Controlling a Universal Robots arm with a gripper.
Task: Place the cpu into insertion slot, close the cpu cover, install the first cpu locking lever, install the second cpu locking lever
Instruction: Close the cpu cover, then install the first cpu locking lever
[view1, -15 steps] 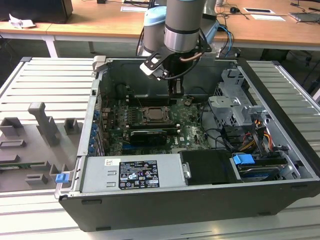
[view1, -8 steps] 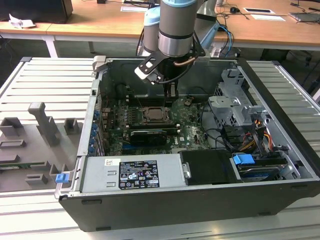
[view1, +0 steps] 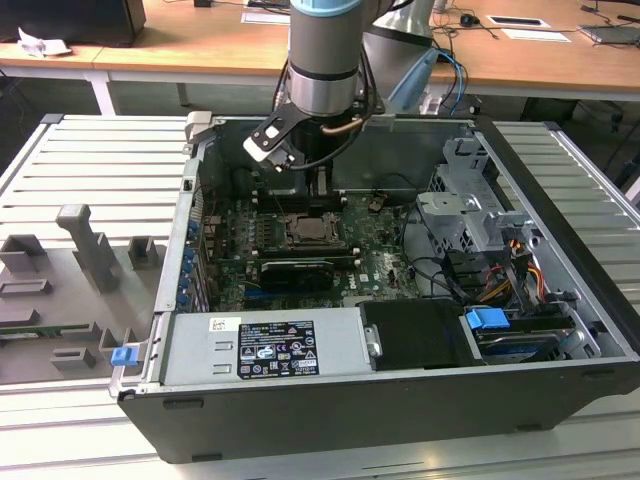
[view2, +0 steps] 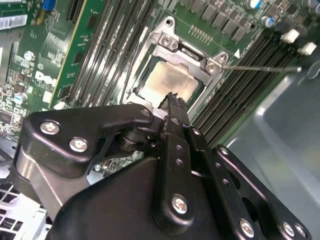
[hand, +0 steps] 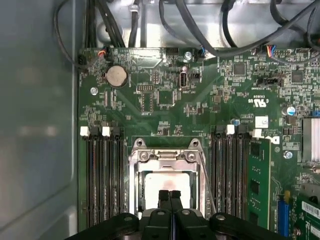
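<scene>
Your gripper (hand: 170, 196) has its fingers pinched together and holds nothing. It sits just above the cpu (hand: 155, 182) — seated inside the cpu cover (hand: 165, 156), which appears lowered. The locking lever (view2: 260, 68) looks unlatched — bear squarely on the frame, not the chip.

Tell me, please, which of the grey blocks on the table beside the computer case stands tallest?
The upright post in the middle of the group, at the exterior view's left. It rises well above the low blocks around it.
</scene>
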